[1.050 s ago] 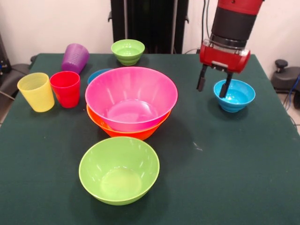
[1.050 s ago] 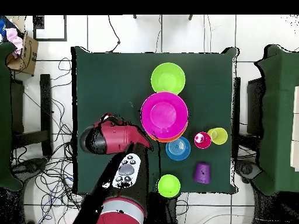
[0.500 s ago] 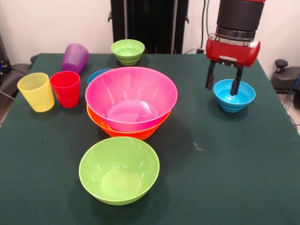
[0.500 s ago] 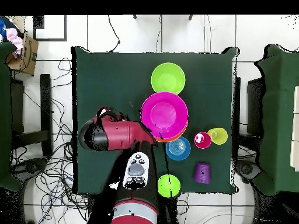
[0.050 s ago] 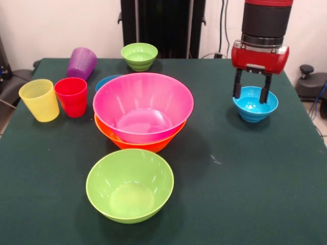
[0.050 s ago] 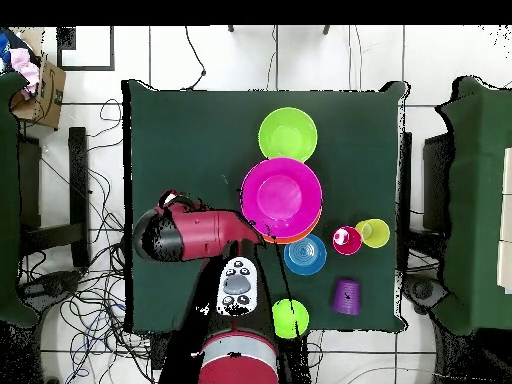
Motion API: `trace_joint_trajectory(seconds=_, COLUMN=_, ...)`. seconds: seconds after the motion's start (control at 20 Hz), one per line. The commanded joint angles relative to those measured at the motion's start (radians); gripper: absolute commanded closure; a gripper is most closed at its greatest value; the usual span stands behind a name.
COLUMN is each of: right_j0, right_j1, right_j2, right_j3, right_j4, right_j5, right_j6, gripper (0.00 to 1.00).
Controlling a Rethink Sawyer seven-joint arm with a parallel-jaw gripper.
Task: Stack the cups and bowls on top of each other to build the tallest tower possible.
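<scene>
**Gripper centres over the far-right blue bowl**

Over the last second the gripper [image 5: 251,93] has slid right and squared up above the blue bowl [image 5: 255,103] at the table's far right. Jaws spread, holding nothing; the fingers hang over the bowl's left and right sides. Likely a grasp setup, bowl not lifted yet. Pink bowl [image 5: 143,106] sits nested in the orange bowl [image 5: 125,140] mid-table as the tower base. Yellow cup [image 5: 40,100], red cup [image 5: 71,96] and purple cup [image 5: 82,63] wait far left, unstacked.
</scene>
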State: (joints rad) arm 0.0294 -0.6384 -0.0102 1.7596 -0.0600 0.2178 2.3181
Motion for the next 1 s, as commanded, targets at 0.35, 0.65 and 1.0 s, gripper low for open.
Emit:
trace_joint_trajectory(seconds=0.35, right_j0=0.011, right_j1=0.076, right_j2=0.103, right_j3=0.033, right_j4=-0.11, right_j5=0.122, right_j6=-0.058, gripper=0.0)
trace_joint_trajectory(seconds=0.65, right_j0=0.017, right_j1=0.077, right_j2=0.085, right_j3=0.027, right_j4=-0.118, right_j5=0.129, right_j6=-0.047, gripper=0.0)
trace_joint_trajectory(seconds=1.0, right_j0=-0.01, right_j1=0.037, right_j2=0.088, right_j3=0.051, right_j4=-0.132, right_j5=0.157, right_j6=-0.062, gripper=0.0)
